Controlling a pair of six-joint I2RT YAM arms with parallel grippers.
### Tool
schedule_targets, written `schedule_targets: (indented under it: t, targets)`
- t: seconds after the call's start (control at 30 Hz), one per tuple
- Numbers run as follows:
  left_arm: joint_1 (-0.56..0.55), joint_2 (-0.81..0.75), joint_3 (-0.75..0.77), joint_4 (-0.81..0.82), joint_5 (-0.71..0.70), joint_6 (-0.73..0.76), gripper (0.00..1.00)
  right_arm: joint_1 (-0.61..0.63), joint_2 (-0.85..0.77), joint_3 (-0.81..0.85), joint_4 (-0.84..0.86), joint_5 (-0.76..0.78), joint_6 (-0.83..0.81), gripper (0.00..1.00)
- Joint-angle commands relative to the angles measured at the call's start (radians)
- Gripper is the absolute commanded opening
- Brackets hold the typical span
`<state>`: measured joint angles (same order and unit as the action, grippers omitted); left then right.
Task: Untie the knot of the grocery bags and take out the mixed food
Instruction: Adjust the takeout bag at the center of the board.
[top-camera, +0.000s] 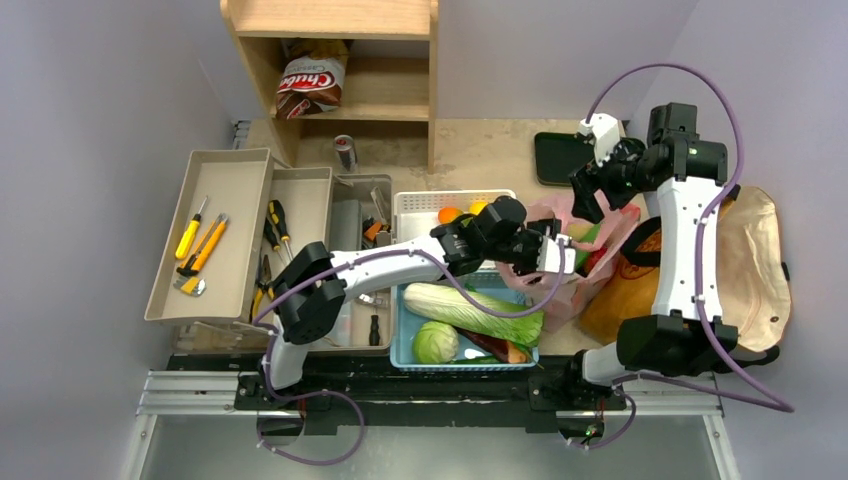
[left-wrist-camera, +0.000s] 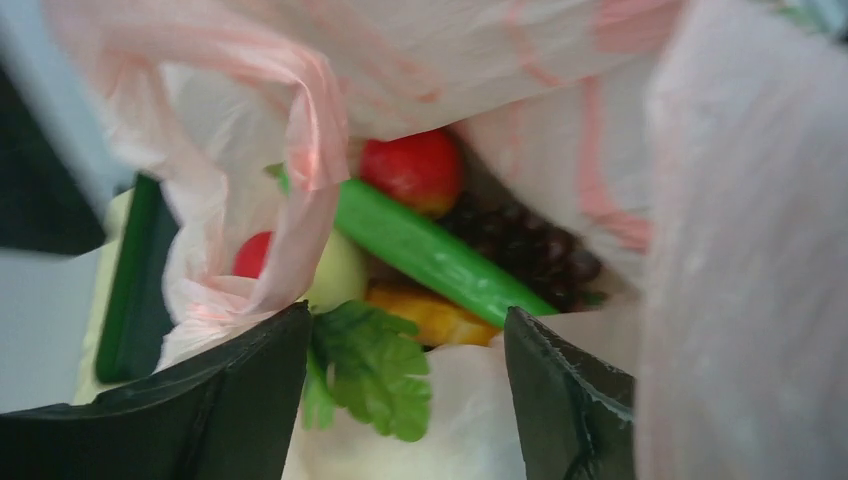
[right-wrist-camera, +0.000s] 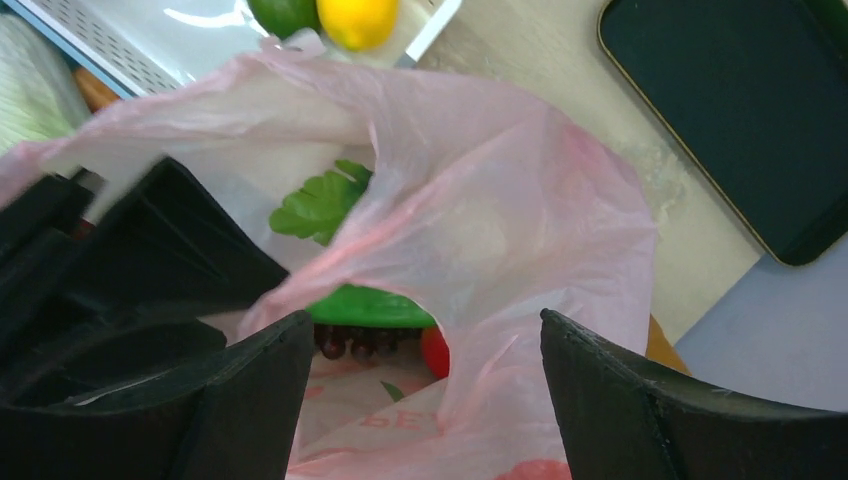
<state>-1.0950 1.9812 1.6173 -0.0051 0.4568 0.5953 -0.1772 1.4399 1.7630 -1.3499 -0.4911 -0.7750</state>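
Left wrist view looked into the gaping mouth of the thin translucent pink plastic bag (left-wrist-camera: 500, 60); the left hand (left-wrist-camera: 405, 318) stood open at its rim. The long green cucumber (left-wrist-camera: 430, 255) lay just ahead, slanting upper left to lower right, beside a red apple (left-wrist-camera: 412, 170) and dark grapes (left-wrist-camera: 530, 250). The right hand (right-wrist-camera: 422, 318), also spread wide, hung over the far edge, less near.
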Motion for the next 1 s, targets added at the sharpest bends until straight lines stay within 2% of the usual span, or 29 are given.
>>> schedule_targets:
  t: [0.0, 0.23, 0.43, 0.6, 0.67, 0.8, 0.97]
  targets:
    - [-0.003, -0.008, 0.006, 0.154, -0.268, -0.094, 0.71, -0.005, 0.007, -0.014, -0.009, 0.078, -0.055, 0.80]
    - [-0.003, 0.041, 0.086, 0.175, -0.620, -0.211, 0.74, -0.008, 0.007, -0.008, 0.019, 0.082, 0.031, 0.80]
    - [-0.003, 0.037, 0.057, 0.407, -0.832, -0.140, 0.84, -0.035, -0.027, -0.030, 0.005, 0.078, 0.037, 0.80]
    - [0.000, -0.014, 0.020, 0.472, -0.813, -0.146, 0.85, -0.083, 0.026, 0.137, -0.112, -0.026, 0.017, 0.80]
    - [-0.001, -0.014, 0.038, 0.459, -0.827, -0.150, 0.85, -0.083, 0.024, 0.156, -0.166, -0.044, -0.005, 0.80]
    - [-0.002, 0.030, 0.102, 0.472, -0.955, -0.121, 0.85, -0.082, -0.049, 0.067, -0.165, -0.044, -0.082, 0.81]
    - [0.001, 0.163, 0.214, 0.558, -1.168, -0.007, 0.90, -0.076, -0.111, 0.001, -0.167, -0.122, -0.069, 0.81]
